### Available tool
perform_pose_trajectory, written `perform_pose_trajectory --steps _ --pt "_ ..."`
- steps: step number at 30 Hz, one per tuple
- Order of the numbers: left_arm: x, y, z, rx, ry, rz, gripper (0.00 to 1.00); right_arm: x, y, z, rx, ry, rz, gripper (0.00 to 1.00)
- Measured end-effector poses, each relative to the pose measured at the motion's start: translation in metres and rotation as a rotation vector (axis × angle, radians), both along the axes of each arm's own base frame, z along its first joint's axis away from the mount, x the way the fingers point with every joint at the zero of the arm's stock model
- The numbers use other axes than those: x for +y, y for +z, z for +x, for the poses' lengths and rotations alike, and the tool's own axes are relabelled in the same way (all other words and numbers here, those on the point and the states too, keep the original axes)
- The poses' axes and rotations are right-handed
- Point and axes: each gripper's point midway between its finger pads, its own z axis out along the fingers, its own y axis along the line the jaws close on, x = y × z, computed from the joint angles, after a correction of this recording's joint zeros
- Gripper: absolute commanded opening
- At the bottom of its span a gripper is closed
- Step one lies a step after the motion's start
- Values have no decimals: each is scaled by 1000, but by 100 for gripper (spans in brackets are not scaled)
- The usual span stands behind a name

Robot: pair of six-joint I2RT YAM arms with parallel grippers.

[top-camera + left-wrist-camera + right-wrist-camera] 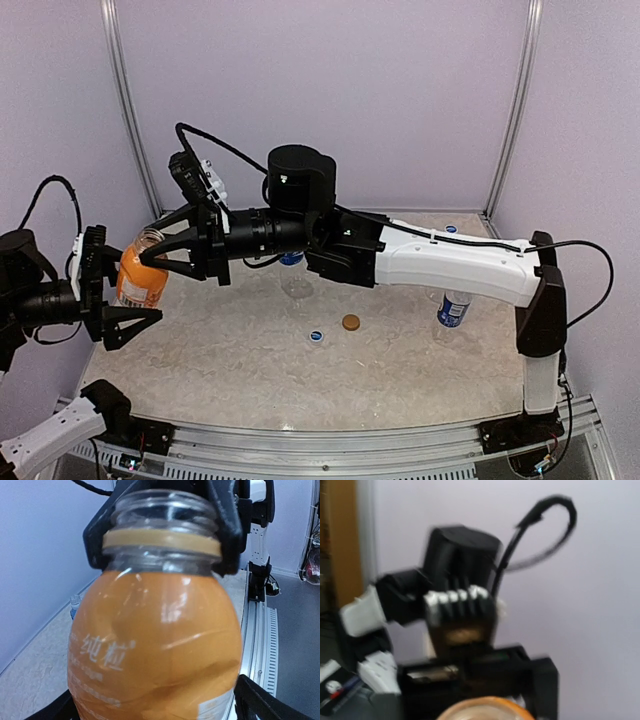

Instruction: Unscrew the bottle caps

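Note:
The short orange bottle point(138, 278) hangs in the air at the left, tilted, with its clear threaded neck point(162, 512) bare and an orange ring under it. My right gripper point(152, 246) is shut on that neck, one black finger point(100, 535) on each side. My left gripper point(140, 286) stands open around the bottle's body point(155, 645); a gap shows beside its right finger point(260, 700). In the right wrist view the bottle's mouth point(485, 710) shows at the bottom edge. An orange cap point(350, 322) lies on the table.
A blue-labelled bottle point(453, 308) stands at the right under my right arm. Another blue-labelled bottle point(292, 258) and a clear one point(297, 288) sit behind the forearm. A blue and white cap point(317, 336) lies mid-table, another cap point(451, 229) at the back right.

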Motion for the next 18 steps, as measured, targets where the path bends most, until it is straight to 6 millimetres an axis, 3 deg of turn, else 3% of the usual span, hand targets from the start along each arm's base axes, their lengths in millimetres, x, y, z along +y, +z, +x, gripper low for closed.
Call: perform_pose_trajectory --steps 4,7,9,13,15,18 --pt "1 -14 2 57 21 -8 99 -6 -25 21 39 -153 -113 0" --pt "2 -32 6 119 49 -21 99 -29 -40 46 66 -333 -202 0" --pt "4 -40 8 148 71 -32 99 -59 -46 74 97 -494 -244 0" --pt "9 -53 13 201 125 -77 99 -137 -56 143 169 -838 -274 0" --pt "11 -60 17 237 156 -106 99 -179 -70 185 208 -1016 -287 0" --pt "16 -68 26 302 216 -152 99 -223 -102 240 237 -1230 -330 0"
